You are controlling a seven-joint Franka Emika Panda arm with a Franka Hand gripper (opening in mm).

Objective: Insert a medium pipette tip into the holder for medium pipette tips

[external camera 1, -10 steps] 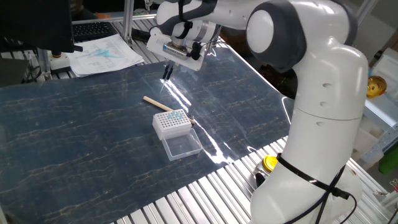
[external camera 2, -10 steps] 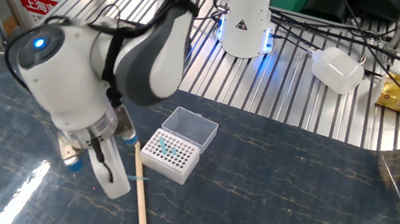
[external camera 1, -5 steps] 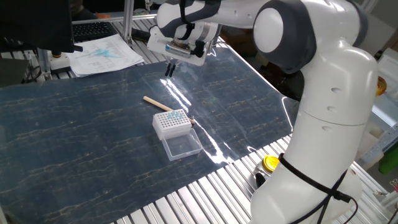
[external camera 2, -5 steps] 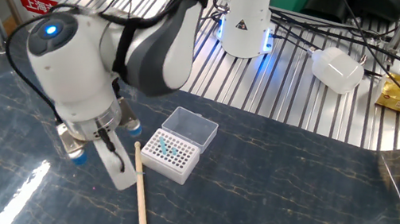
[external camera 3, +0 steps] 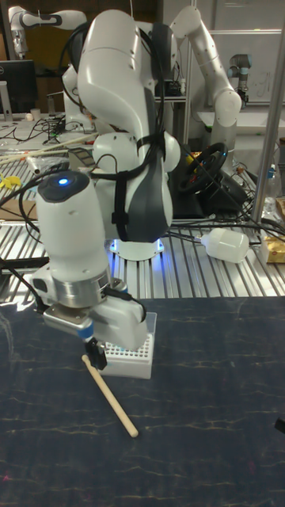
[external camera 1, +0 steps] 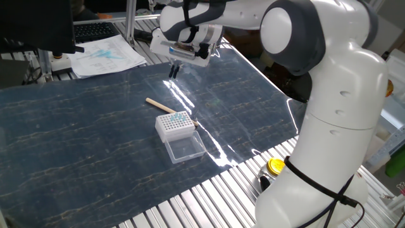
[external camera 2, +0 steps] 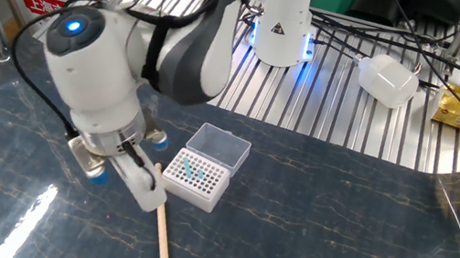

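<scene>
Judging from these views, your tool (external camera 1: 172,71) hangs above the bench (external camera 1: 76,139) in the upper middle of one fixed view, its dark fingers close together. A medium pipette tip is pinched between them; its thin light-blue shape shows below the fingertips.

The holder for medium pipette tips (external camera 2: 194,179) sits centre frame in the other fixed view, its clear lid (external camera 2: 219,145) folded open behind it toward the upper right. A few light-blue tips (external camera 2: 187,168) already stand in the grid near its middle. I see no loose medium pipette tip on the bench.

The cream-coloured stick (external camera 2: 162,226) is the nearest hazard. In the other fixed view it lies just beside the holder's left edge, and the tool's white housing overlaps its upper part. In the tall fixed view the stick (external camera 3: 110,398) runs diagonally toward the lower right from beneath the tool (external camera 3: 96,354). Dropping straight down here could catch the stick and shove it into the holder.

Coming in low from the left could also knock the seated tips or slide the light box.
</scene>
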